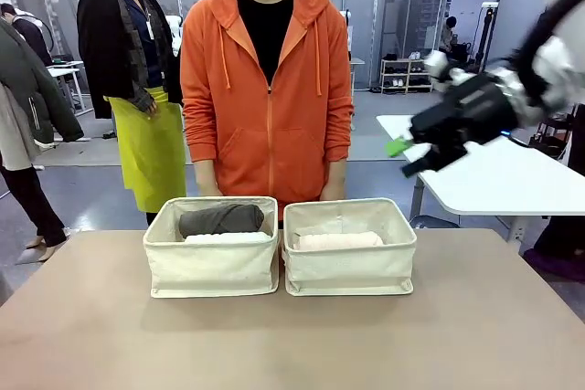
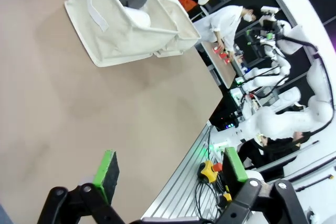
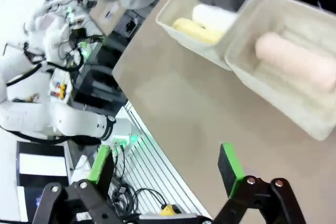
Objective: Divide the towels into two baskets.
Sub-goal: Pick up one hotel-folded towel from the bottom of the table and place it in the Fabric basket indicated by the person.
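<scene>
Front view: two baskets stood side by side, touching, on the tabletop (image 1: 292, 335) before a person in an orange hoodie (image 1: 267, 89). The left basket (image 1: 212, 267) held the dark grey towel (image 1: 221, 219) at the back and the white towel (image 1: 228, 237) before it; the right basket (image 1: 349, 267) showed the pink towel (image 1: 338, 241). Every roll lay flat, long axis running left to right. The right gripper (image 1: 407, 157) hung raised at the right, fingers released, holding nothing.

Left wrist view: the left gripper (image 2: 170, 174) stood over bare tabletop, fingers spread, empty, well apart from the baskets.

Right wrist view: the yellow towel (image 3: 197, 30) lay in the left basket beside the white one, parallel. Judgement: all four towels were binned, three against one; an even split would need one more transfer.
</scene>
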Motion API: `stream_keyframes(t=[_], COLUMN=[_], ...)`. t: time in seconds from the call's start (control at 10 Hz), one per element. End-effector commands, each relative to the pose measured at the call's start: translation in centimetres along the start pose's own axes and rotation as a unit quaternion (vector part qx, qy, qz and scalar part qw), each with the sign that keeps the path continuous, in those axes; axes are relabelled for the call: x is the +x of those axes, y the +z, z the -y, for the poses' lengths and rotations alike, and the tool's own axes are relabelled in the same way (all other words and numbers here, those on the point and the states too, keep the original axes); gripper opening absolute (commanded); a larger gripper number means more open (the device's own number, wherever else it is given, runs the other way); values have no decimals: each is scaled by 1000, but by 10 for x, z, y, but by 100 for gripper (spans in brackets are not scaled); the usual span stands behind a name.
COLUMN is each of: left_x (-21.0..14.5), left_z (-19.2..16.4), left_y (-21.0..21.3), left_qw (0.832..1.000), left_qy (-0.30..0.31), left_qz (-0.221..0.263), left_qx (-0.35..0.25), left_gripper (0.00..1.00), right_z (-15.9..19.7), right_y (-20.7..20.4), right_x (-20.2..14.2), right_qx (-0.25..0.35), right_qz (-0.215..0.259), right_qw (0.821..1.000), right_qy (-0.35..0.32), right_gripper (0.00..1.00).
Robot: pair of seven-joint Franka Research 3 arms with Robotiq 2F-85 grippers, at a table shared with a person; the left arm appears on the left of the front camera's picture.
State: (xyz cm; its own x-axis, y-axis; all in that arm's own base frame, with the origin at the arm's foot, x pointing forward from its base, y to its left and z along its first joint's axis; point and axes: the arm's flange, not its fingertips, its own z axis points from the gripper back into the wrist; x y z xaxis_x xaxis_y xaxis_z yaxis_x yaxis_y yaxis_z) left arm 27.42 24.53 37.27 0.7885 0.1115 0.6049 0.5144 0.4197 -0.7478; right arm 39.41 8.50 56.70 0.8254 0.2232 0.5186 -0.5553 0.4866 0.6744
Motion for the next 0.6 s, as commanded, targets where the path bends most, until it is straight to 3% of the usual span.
stream_keyframes(t=[0.0, 0.2, 0.5], left_x=[1, 1, 1], left_z=[3, 3, 3], left_y=[3, 3, 3], left_qw=[1000, 1000, 1000], left_qy=[4, 4, 4], left_qz=[5, 5, 5], left_qx=[4, 4, 4], left_gripper=[100, 100, 100], right_z=[-6, 0, 13], right_y=[30, 60, 58], right_x=[-50, -122, -229], right_qx=[-11, -24, -16], right_qz=[65, 150, 266], right_qw=[995, 974, 919], right_qy=[-73, -170, -292], right_gripper=[100, 100, 100])
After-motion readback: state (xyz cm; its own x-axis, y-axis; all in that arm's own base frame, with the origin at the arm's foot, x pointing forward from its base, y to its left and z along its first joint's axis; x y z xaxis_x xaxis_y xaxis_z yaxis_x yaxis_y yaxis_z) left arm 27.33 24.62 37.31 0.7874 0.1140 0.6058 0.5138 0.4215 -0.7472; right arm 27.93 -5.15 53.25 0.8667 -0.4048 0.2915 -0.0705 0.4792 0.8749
